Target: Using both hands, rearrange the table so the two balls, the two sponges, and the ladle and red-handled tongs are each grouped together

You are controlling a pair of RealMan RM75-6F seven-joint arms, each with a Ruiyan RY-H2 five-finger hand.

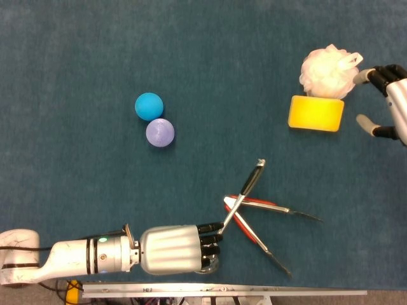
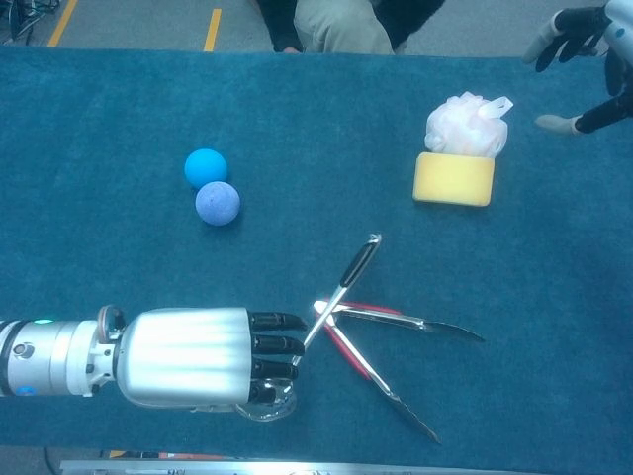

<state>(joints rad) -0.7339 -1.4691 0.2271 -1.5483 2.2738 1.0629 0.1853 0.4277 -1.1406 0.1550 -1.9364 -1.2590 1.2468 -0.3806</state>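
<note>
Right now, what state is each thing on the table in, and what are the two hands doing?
Ladle: held by its bowl end, handle crossing the tongs' hinge.
Tongs: lying open.
Balls: side by side, touching.
Yellow sponge: flat, against the white puff.
White puff: resting by the sponge.
Left hand: grips the ladle.
Right hand: open, holding nothing.
</note>
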